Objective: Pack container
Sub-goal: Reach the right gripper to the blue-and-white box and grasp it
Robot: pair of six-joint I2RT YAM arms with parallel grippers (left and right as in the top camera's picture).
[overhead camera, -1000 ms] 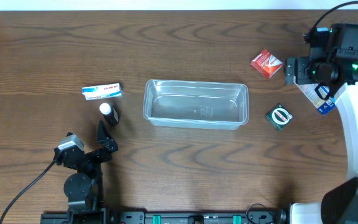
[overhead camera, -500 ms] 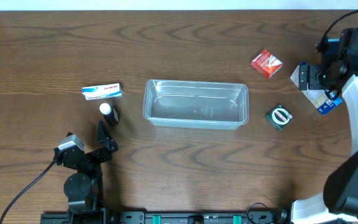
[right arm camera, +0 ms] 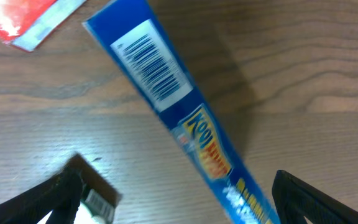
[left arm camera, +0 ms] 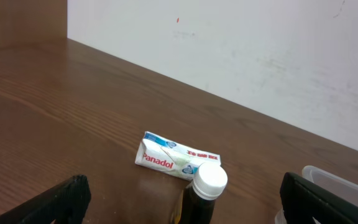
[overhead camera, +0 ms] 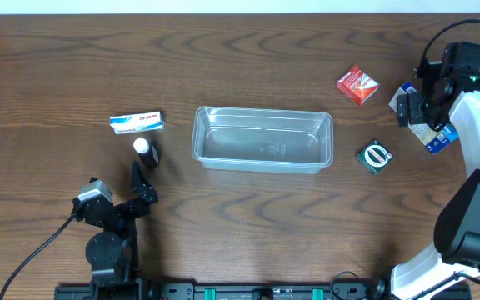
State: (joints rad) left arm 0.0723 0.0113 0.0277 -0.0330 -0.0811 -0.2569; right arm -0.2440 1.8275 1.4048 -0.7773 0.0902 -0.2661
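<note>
The container [overhead camera: 261,139], a clear plastic tub, lies empty at the table's middle; its corner shows in the left wrist view [left arm camera: 344,185]. My left gripper [overhead camera: 142,177] is open, its fingers [left arm camera: 188,208] short of and above a dark bottle with a white cap [overhead camera: 144,150] [left arm camera: 204,186]. Behind the bottle lies a white Panadol box [overhead camera: 137,122] [left arm camera: 169,157]. My right gripper [overhead camera: 417,108] is open and hangs over a blue box [overhead camera: 434,136]. In the right wrist view the blue box [right arm camera: 179,106] runs diagonally between the fingers [right arm camera: 179,205].
A red box [overhead camera: 357,84] [right arm camera: 17,18] lies right of the container's far end. A dark box with a round logo [overhead camera: 374,157] [right arm camera: 98,190] lies right of its near end. The table's right edge is close to the right arm.
My right arm shifted right, then slightly back left, and its wrist turned over the blue box. The left arm and all the objects have not moved.
</note>
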